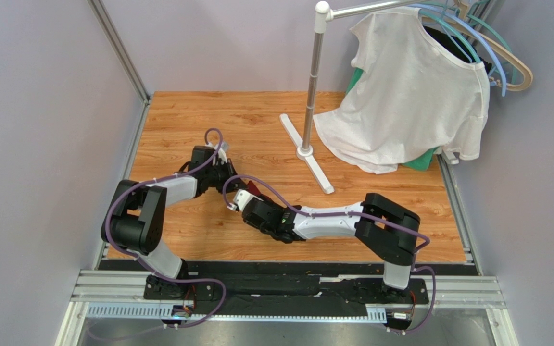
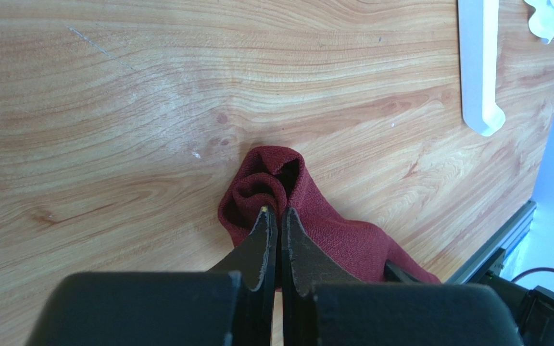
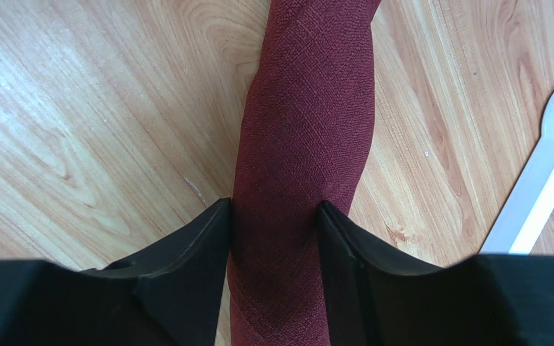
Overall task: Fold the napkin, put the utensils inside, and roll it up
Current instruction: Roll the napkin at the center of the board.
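The dark maroon-red cloth napkin [image 3: 305,137], rolled, lies left of centre on the wooden table [image 1: 179,115]. The right gripper [image 3: 274,205] clasps its middle; the left gripper [image 2: 277,211] (pressed fully together) touches one end. An uneven squeeze or tug could loosen the roll.

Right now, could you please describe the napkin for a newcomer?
On the wooden table, look where the left gripper and right gripper meet. The napkin is the rolled dark maroon cloth there, far smaller than the hanging white T-shirt.

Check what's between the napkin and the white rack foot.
Only bare wooden table between the napkin and the rack foot; the right wrist view shows it.
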Controlling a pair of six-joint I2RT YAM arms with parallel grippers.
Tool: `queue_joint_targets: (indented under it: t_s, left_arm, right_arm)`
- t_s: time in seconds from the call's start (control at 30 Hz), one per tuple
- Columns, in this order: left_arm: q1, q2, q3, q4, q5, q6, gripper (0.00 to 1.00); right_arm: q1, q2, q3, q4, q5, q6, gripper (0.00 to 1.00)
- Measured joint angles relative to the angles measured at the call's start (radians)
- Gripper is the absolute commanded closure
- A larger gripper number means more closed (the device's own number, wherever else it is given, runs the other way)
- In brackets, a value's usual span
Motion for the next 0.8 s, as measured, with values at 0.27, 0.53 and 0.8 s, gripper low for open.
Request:
queue_joint_targets:
  t_s: [0.27, 0.53, 0.8]
  left_arm:
    - [0.000, 0.000, 0.000, 0.002, 0.001, -0.005, 0.70]
    - [0.000, -0.062, -0.001, -0.006, -0.007, -0.030, 0.30]
    - [0.001, -0.187, -0.001, -0.057, -0.076, -0.033, 0.28]
  right_arm:
    - [-0.066, 0.006, 0.018, -0.019, -0.105, 0.037, 0.66]
    - [-0.149, -0.005, 0.020, -0.016, -0.265, 0.090, 0.69]
    - [-0.264, -0.020, 0.016, -0.003, -0.486, 0.169, 0.71]
